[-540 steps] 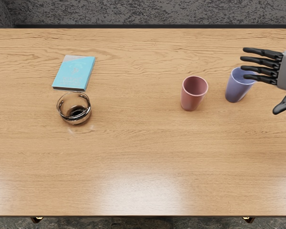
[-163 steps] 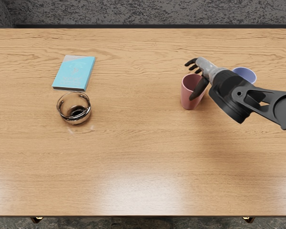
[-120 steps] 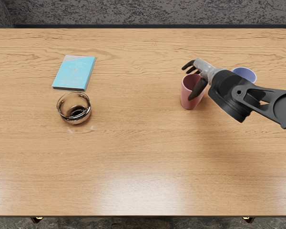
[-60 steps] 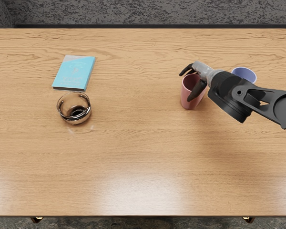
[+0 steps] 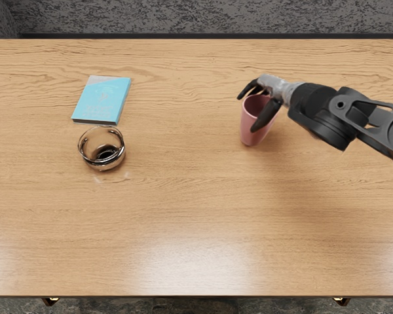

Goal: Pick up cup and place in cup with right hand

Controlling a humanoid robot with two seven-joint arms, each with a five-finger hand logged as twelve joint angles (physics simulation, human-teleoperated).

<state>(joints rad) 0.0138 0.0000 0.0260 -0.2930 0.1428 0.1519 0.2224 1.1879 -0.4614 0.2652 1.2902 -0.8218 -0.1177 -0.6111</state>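
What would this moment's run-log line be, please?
right hand: closed on pink cup | lift: unclear | glass bowl: near blue book

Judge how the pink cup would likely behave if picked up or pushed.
Probably stiff: the pink cup shows smooth, undented walls in the grasp of the right hand. If let go upright and pushed near the rim, it would likely tip, being taller than wide and narrower at its base. Its smooth surface may be somewhat slippery.
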